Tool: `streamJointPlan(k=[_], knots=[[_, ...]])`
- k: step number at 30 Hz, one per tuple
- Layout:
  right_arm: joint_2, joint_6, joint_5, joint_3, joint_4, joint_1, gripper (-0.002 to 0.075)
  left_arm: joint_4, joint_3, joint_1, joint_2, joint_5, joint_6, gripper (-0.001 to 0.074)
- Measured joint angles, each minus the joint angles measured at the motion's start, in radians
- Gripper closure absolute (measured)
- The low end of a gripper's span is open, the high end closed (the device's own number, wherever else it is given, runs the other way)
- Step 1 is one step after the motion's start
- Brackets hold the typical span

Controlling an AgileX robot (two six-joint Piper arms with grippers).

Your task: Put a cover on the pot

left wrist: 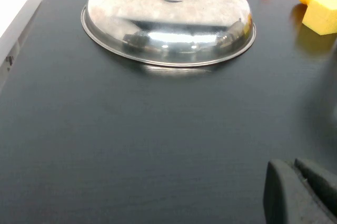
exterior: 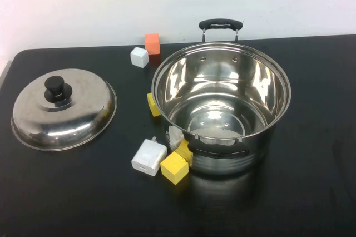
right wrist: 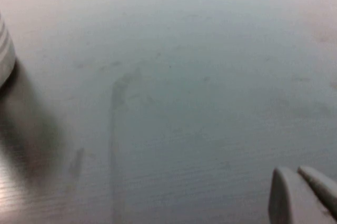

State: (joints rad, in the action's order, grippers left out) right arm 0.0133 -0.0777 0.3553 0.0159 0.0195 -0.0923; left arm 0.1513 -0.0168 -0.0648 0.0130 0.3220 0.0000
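Black table (exterior: 311,203) carries the open stainless steel stockpot (exterior: 221,109) and, well apart, the domed steel lid (exterior: 64,109). Left claw (left wrist: 303,192) and right claw (right wrist: 305,195) sit low over bare table, both shut and empty. Risk: yellow blocks (exterior: 174,167) crowding the pot could be knocked.

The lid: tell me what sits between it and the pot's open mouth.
On the table a yellow block lies between the lid and the pot, low beside its wall; lifted over, nothing blocks the rim. The left gripper sits back from the lid; the right gripper hangs over bare table.

text: none legible | labels: none | brands: none | numbers: none
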Motion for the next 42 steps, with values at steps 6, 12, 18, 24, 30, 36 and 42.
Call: streamJointPlan(k=[6,12,18,24,30,36,42], knots=[[0.0,0.0,0.0,0.0,0.0,0.0,0.0728,0.0,0.0,0.0,0.0,0.0,0.0,0.0738],[0.0,0.0,0.0,0.0,0.0,0.0,0.0728,-0.002,0.0,0.0,0.0,0.0,0.0,0.0738],[0.0,0.0,0.0,0.0,0.0,0.0,0.0728,-0.002,0.0,0.0,0.0,0.0,0.0,0.0738],[0.0,0.0,0.0,0.0,0.0,0.0,0.0728,-0.002,0.0,0.0,0.0,0.0,0.0,0.0738],[0.0,0.0,0.0,0.0,0.0,0.0,0.0728,-0.002,0.0,0.0,0.0,0.0,0.0,0.0738],[0.0,0.0,0.0,0.0,0.0,0.0,0.0728,0.002,0.0,0.0,0.0,-0.014,0.0,0.0738],[0.0,0.0,0.0,0.0,0.0,0.0,0.0728,0.065,-0.004,0.0,0.0,-0.193,0.0,0.0737]])
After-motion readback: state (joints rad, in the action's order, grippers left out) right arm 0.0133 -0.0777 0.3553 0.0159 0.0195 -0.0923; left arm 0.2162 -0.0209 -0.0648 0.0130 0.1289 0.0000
